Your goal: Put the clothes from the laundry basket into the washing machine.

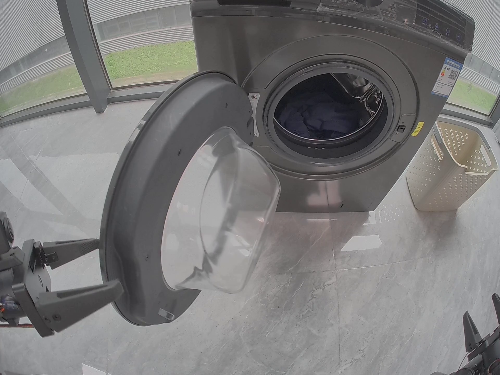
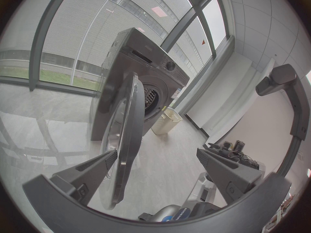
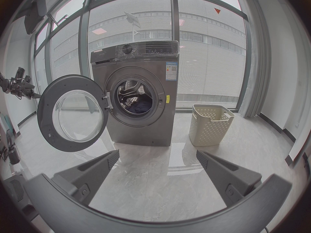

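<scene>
Evidently loading looks finished: dark clothes point(image 1: 312, 115) lie in the washing machine point(image 1: 333, 27) drum; the laundry basket point(image 1: 453, 178) beside it seems empty, its floor partly hidden. Left gripper point(image 1: 110, 265), jaws apart, sits at the open door point(image 1: 151, 183) edge, likely to push it shut; right gripper point(image 3: 157, 154), also spread, sits well back.

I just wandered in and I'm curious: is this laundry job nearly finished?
It seems so. Dark clothes lie in the washing machine, and the laundry basket looks empty. The left gripper and right gripper are open, holding nothing. Left, probably: shutting the door, which stands open beside the left gripper.
</scene>
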`<state>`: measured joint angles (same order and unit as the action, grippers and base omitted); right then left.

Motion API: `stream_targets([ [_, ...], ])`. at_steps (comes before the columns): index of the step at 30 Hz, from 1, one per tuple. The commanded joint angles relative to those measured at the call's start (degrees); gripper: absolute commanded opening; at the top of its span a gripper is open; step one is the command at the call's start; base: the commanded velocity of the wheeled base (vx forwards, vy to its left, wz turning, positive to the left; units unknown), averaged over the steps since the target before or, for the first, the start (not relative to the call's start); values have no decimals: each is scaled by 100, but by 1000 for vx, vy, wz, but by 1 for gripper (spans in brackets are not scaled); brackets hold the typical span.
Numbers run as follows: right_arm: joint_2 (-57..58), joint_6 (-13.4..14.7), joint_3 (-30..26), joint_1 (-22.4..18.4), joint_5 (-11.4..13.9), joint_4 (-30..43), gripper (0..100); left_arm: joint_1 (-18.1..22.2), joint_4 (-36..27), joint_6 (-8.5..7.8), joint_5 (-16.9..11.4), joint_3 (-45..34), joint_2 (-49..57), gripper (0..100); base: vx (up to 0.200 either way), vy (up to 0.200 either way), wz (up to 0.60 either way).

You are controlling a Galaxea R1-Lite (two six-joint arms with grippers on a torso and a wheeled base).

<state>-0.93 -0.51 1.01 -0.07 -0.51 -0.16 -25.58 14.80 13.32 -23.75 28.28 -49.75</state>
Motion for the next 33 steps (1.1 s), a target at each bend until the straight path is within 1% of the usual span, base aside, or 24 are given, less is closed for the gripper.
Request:
stream_targets([
  [1, 66, -2, -101, -1, -2, -2, 100, -281, 32, 144, 134, 37, -26, 100, 0, 0, 0],
  [2, 66, -2, -101, -1, -2, -2, 100, -246, 67, 144, 327, 99, -79, 100, 0, 0, 0],
  [3, 66, -2, -101, -1, -2, -2, 100, -220, 85, 144, 388, 134, -88, 100, 0, 0, 0],
  [4, 66, -2, -101, -1, -2, -2, 100, -185, 120, 179, 494, 204, -88, 100, 0, 0, 0],
  [5, 66, -2, -101, -1, -2, -2, 100, -62, 199, 214, 643, 318, -88, 100, 0, 0, 0],
  [6, 66, -2, -101, -1, -2, -2, 100, 132, 287, 285, 758, 406, -88, 100, 0, 0, 0],
  [8, 66, -2, -101, -1, -2, -2, 100, 132, 287, 285, 758, 406, -88, 100, 0, 0, 0],
  [9, 66, -2, -101, 7, -2, -2, 100, 562, 383, 320, 784, 556, -96, 100, 0, 0, 0],
  [10, 66, -2, -101, -1, -2, -2, 100, 861, 383, 311, 784, 661, -123, 100, 0, 0, 0],
  [13, 66, -2, -101, -1, -2, -2, 100, 1485, 392, 302, 784, 819, -360, 100, 0, 0, 0],
  [14, 66, -2, -101, -1, -2, -2, 100, 1547, 392, 294, 784, 828, -395, 100, 0, 0, 0],
  [15, 66, -2, -101, -1, -2, -2, 100, 1872, 401, 241, 766, 810, -571, 100, 0, 0, 0],
  [16, 66, -2, -101, -1, -2, -2, 100, 1969, 401, 179, 766, 775, -694, 100, 0, 0, 0],
  [17, 66, -2, -101, -1, -2, -2, 100, 1978, 392, 144, 766, 767, -729, 100, 0, 0, 0],
  [18, 66, -2, -101, -1, -2, -2, 100, 1960, 392, -93, 801, 705, -940, 100, 0, 0, 0],
  [19, 66, -2, -101, -1, -2, -2, 100, 1960, 392, -120, 801, 696, -966, 100, 0, 0, 0],
  [20, 66, -2, -101, -1, -2, -2, 100, 1942, 392, -489, 828, 591, -1169, 100, 0, 0, 0],
  [21, 66, -2, -101, -1, -2, -2, 100, 1898, 410, -735, 819, 538, -1318, 100, 0, 0, 0],
  [22, 66, -2, -101, -1, -2, -2, 100, 1758, 436, -911, 819, 529, -1511, 100, 0, 0, 0],
  [24, 66, -2, -101, 7, -2, -2, 100, 1485, 498, -919, 854, 573, -1661, 100, 0, 0, 0],
  [27, 66, -2, -101, 7, -2, -2, 100, 1037, 726, -902, 1039, 652, -1898, 100, 0, 0, 0],
  [29, 66, -2, -101, -1, -2, -2, 100, 835, 814, -902, 1118, 705, -2004, 100, 0, 0, 0],
  [30, 66, -2, -101, -1, -2, -2, 100, 668, 858, -902, 1179, 758, -2091, 100, 0, 0, 0],
  [33, 66, -2, -101, -1, -2, -2, 100, 369, 858, -884, 1294, 907, -2232, 100, 0, 0, 0],
])
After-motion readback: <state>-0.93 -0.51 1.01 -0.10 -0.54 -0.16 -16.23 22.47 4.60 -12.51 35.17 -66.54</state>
